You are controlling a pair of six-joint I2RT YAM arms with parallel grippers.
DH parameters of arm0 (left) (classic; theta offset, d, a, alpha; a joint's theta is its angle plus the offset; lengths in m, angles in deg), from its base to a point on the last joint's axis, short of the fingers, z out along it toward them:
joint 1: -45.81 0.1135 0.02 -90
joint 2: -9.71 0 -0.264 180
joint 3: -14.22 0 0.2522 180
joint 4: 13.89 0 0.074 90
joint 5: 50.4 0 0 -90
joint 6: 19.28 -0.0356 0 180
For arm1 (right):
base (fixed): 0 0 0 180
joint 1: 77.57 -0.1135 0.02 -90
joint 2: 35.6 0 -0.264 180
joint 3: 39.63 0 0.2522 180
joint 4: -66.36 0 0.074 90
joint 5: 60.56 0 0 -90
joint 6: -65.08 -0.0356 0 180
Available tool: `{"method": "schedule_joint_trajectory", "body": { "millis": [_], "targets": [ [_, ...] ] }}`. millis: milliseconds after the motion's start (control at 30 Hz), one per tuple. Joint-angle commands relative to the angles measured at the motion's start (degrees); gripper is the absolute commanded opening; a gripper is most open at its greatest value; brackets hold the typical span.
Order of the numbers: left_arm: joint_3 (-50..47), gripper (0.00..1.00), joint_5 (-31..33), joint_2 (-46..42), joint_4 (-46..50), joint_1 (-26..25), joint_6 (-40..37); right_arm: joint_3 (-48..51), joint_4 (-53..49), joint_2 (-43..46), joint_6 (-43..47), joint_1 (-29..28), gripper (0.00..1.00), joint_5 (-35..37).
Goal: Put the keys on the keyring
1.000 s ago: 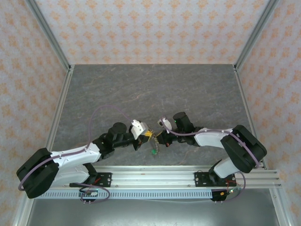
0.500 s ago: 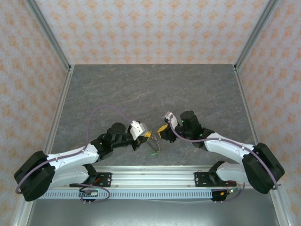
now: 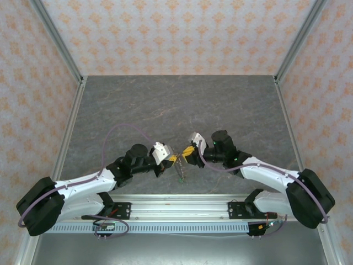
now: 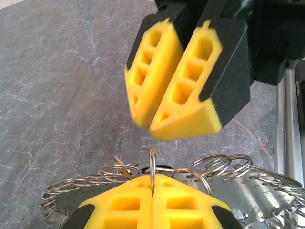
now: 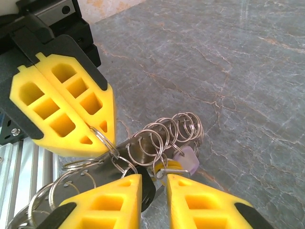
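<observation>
The keyring (image 5: 143,143) is a silver strip threaded with several wire rings, hanging just above the grey table between both grippers. My left gripper (image 4: 153,180) is shut on one ring (image 4: 152,162) that stands edge-on between its yellow fingers; in the right wrist view the left gripper (image 5: 97,138) sits upper left. My right gripper (image 5: 153,177) is open, with a narrow gap between its jaws. At the mouth of that gap hang keys: a yellow-headed key (image 5: 174,166), a lilac-headed one (image 5: 187,157) and a black-headed one (image 5: 151,188). From above, both grippers (image 3: 172,158) (image 3: 187,152) nearly touch over the dangling keyring (image 3: 180,168).
The grey stone-patterned table (image 3: 176,105) stretches away behind the grippers. An aluminium rail (image 3: 176,205) runs along the near edge, close below the keyring. Wallpapered walls with metal posts (image 3: 60,44) close in the sides and back.
My right gripper rose, turned and opened a little from shut. The left gripper kept its hold on the ring and barely moved.
</observation>
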Motion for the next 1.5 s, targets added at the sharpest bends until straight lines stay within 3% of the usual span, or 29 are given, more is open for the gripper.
{"method": "schedule_joint_trajectory", "body": {
  "millis": [0,300,533,600,733,1100,1367,1467],
  "targets": [
    [2.21,0.0,0.45,-0.79,-1.23,-0.09,-0.47,-1.46,5.28,-3.3,-1.56,-1.25,0.2,-2.11],
    [2.62,0.0,0.14,0.35,-2.86,-0.09,0.41,-1.48,5.76,-6.87,-2.35,-2.64,0.19,-2.6],
    [3.07,0.0,0.37,1.01,-1.93,-0.08,-0.13,0.34,2.09,0.65,-0.65,-2.55,0.16,13.64],
    [3.17,0.0,0.35,0.95,-1.83,-0.08,-0.27,0.55,2.01,3.21,-0.45,-2.47,0.16,15.49],
    [3.69,0.0,0.14,1.6,-1.83,-0.09,-0.45,-0.62,2.78,2.46,-1.69,-2.46,0.16,13.68],
    [4.14,0.0,-0.02,2.36,-2.62,-0.07,0.5,-3.32,4.57,-7.37,-4.02,-4.69,0.16,-2.12],
    [4.45,0.0,-0.75,3.38,-3.04,-0.05,0.59,-3.94,0.55,-6.12,-2.69,-4.92,0.17,0.28],
    [4.67,0.0,-1.0,3.82,-3.77,-0.03,0.77,-5.18,-0.36,-7.14,-3.94,-4.92,0.17,-4.52]
  ]
}}
